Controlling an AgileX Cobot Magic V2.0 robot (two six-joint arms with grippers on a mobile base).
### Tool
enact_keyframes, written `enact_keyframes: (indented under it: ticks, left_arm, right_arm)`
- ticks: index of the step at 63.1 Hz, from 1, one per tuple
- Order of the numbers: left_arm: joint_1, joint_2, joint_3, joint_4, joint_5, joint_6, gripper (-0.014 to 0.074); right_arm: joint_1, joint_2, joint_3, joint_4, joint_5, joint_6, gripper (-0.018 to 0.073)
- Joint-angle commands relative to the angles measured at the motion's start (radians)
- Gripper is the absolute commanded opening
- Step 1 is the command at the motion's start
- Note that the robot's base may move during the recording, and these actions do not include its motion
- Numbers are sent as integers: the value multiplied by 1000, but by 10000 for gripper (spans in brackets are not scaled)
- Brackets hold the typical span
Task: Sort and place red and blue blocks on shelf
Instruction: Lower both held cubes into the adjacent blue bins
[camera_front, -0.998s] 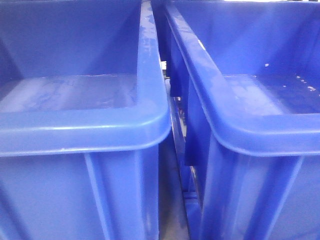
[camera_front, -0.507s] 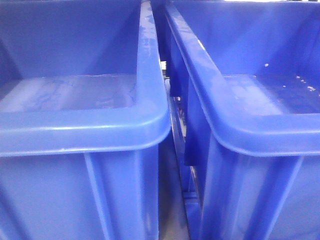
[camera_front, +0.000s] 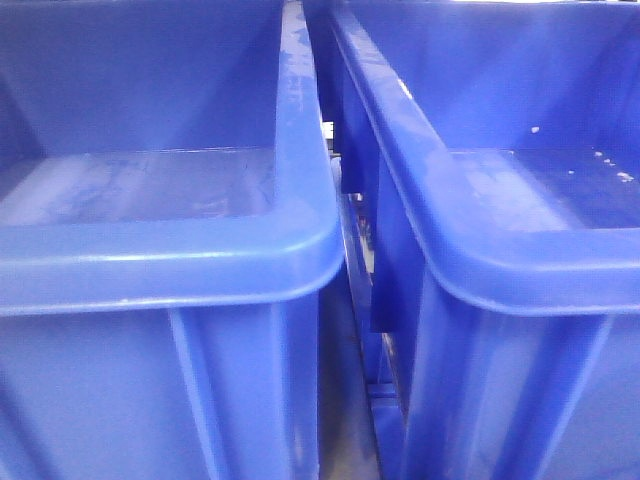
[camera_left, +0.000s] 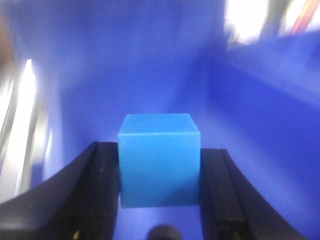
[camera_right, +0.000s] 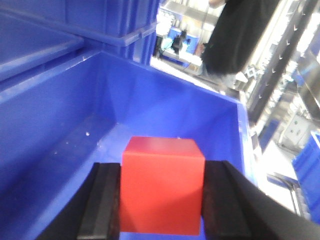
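In the left wrist view my left gripper (camera_left: 159, 165) is shut on the blue block (camera_left: 159, 159), held between both black fingers (camera_left: 100, 185) inside a large blue bin (camera_left: 125, 75). In the right wrist view my right gripper (camera_right: 161, 192) is shut on the red block (camera_right: 161, 185), held over the inside of another blue bin (camera_right: 65, 130). The front view shows two blue bins side by side, the left bin (camera_front: 150, 255) and the right bin (camera_front: 520, 270), with neither gripper nor block visible in it. The shelf's steel frame shows only as a sliver in the gap (camera_front: 350, 250).
A person in dark clothes (camera_right: 240, 35) stands beyond the right bin's far wall. More blue bins (camera_right: 115, 20) are stacked behind it. Grey racking and equipment (camera_right: 295, 75) stand at the right.
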Motion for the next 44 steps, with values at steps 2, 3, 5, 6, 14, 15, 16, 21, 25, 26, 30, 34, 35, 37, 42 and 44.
enact_keyframes:
  ticks: [2,3,5,6,14,15,16,21,25,26,30,34,35,37,42,44]
  left_arm:
    - [-3,122,-25,-17,-136,-4,281]
    - [-3,147,-25,-17,-148,-4,281]
    - [-3,182,-30,-19,-164,-4,281]
    - [-3,200,-33,-19,-173,-4,281]
    - [-3,390,-106,-19,-185,-4,282]
    - [-3,411,-115,-19,-185,-4,283]
    - [-3,443,-126,-19,-185,-4,284]
    - [-3,555,-182,-19,-177,-4,284]
    - [-3,641,-232,-19,-177,-4,284]
    - [-3,659,-241,-19,-177,-4,284]
    - [-3,743,-282,-19,-173,-4,295]
    - [-3,800,-319,-22,-163,-4,330]
    - [-3,812,-327,-24,-158,-4,348]
    - [-3,838,-343,-33,-148,-4,375]
    - [-3,889,-379,-63,-125,-4,445]
    - [-3,904,-385,-71,-121,-4,470]
  right_arm:
    - [-1,106,-24,-29,-137,-1,290]
    - [-1,127,-25,-29,-147,-1,290]
    - [-1,158,-26,-29,-167,6,290]
    - [-1,173,-28,-29,-178,11,290]
    - [-1,322,-49,-29,-228,95,290]
    - [-1,338,-53,-29,-228,105,290]
    - [-1,354,-58,-29,-228,114,290]
    - [-1,450,-90,-29,-227,164,291]
    - [-1,516,-120,-29,-226,194,291]
    - [-1,530,-128,-29,-226,199,291]
    - [-1,593,-164,-29,-218,216,297]
    - [-1,636,-204,-29,-200,238,339]
    - [-1,647,-213,-29,-195,243,356]
    - [-1,673,-231,-29,-175,254,407]
    - [-1,724,-278,-29,-109,274,529]
    - [-2,741,-291,-30,-83,275,559]
